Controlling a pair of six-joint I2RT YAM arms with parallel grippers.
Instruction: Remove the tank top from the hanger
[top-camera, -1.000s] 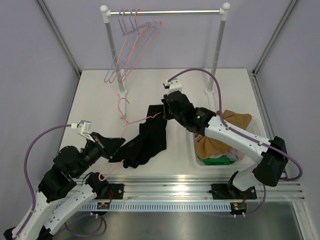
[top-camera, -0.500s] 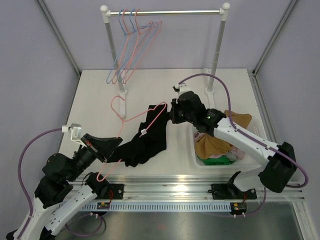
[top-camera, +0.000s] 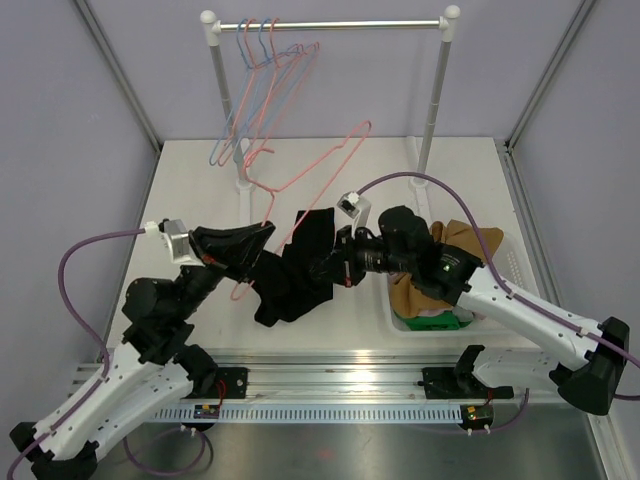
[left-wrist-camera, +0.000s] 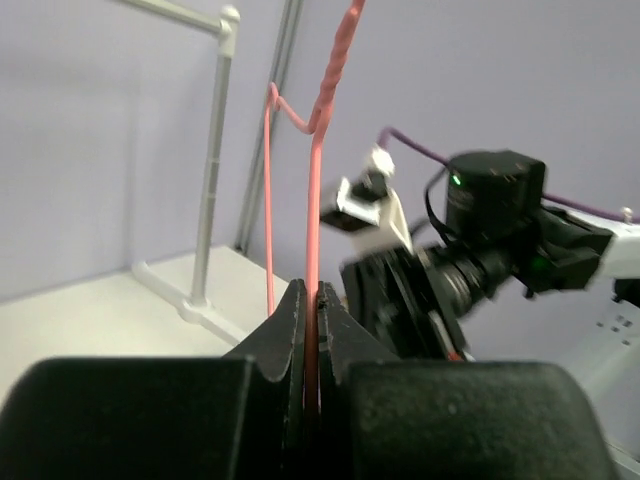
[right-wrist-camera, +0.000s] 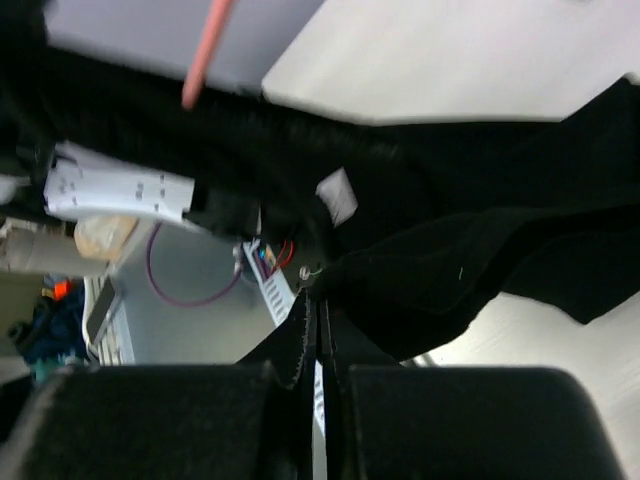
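The pink hanger (top-camera: 366, 126) slants up over the table, and my left gripper (top-camera: 266, 233) is shut on its lower wire. In the left wrist view the pink wire (left-wrist-camera: 313, 200) runs straight between the closed jaws of my left gripper (left-wrist-camera: 311, 300). The black tank top (top-camera: 293, 272) hangs bunched between the two arms, still draped round the hanger's lower part. My right gripper (top-camera: 325, 268) is shut on the garment's right edge. The right wrist view shows this gripper (right-wrist-camera: 318, 305) pinching a fold of the black tank top (right-wrist-camera: 470, 270), with a piece of the pink hanger (right-wrist-camera: 206, 48) above.
A clothes rail (top-camera: 330, 23) stands at the back with several pink and blue hangers (top-camera: 258, 90) on its left end. A white basket (top-camera: 392, 310) of brown, pink and green clothes sits at the right, under my right arm.
My left gripper has risen and swung toward the centre, tipping the hanger's far end high. My right gripper has pulled nearer with the tank top.
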